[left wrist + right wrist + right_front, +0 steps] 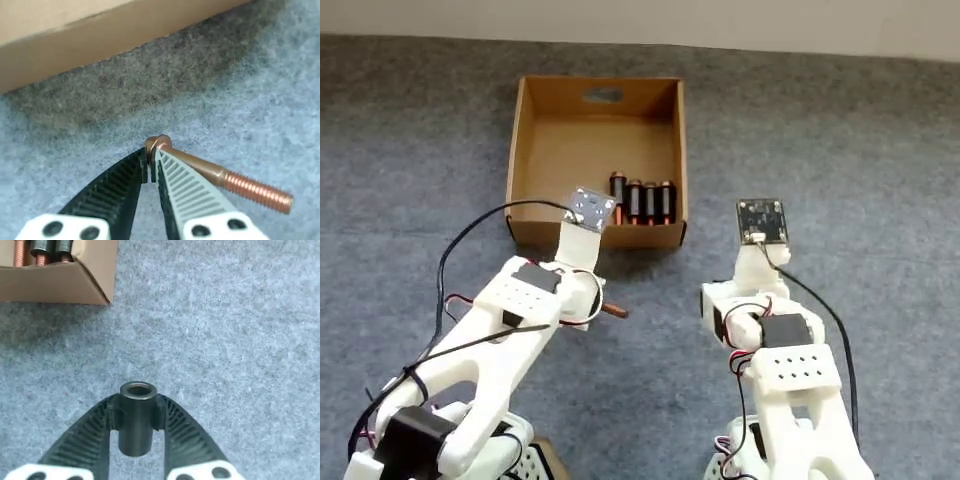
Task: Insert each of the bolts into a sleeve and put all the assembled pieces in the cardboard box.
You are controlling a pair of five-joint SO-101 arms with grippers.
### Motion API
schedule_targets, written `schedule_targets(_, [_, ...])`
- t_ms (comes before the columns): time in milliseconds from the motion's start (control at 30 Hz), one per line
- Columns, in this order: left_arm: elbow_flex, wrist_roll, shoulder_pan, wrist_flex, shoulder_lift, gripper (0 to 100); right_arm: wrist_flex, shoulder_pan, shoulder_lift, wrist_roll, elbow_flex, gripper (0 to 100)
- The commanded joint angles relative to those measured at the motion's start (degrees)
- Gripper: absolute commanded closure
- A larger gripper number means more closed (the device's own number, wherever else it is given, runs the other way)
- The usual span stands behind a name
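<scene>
high view: bolt near cardboard box

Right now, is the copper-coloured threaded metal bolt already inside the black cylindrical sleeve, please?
No, the left gripper holds the bolt bare by its head, while the sleeve in the right gripper has an empty bore.

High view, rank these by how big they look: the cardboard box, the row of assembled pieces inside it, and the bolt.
Largest: cardboard box.
Next: row of assembled pieces.
Smallest: bolt, though the left arm hides most of it, so only its end counts.
</scene>
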Motion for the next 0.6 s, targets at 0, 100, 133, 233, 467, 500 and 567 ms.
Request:
schedule_targets(0, [-0.75,-6.51,-4.7,0.53,-0.66,99,-1.1,-0.22,-1.36,-0.09,-0.22,99.3])
schedule_targets(100, [-2.33,-7.91,-8.92,0.53,-0.66,99,-1.1,-0.22,-1.36,-0.09,-0.22,99.3])
schedule_targets(133, [-2.77,-7.91,-10.24,0.53,-0.66,99,-1.1,-0.22,-1.36,-0.09,-0.22,99.3])
schedule_targets(233, [-3.82,-7.91,-13.14,0.53,-0.66,99,-1.1,-0.22,-1.36,-0.09,-0.22,99.3])
schedule_targets(467, [-4.18,-7.91,-14.02,0.97,-0.66,99,-1.1,-0.22,-1.36,-0.09,-0.31,99.3])
schedule_targets(500, [-4.53,-7.91,-14.02,2.02,-0.92,99,-1.1,-0.22,-1.36,-0.09,-0.31,99.3])
schedule_targets(567, [-5.58,-7.91,-13.93,5.54,-2.68,98,-1.1,-0.22,-1.36,-0.09,-0.4,99.3])
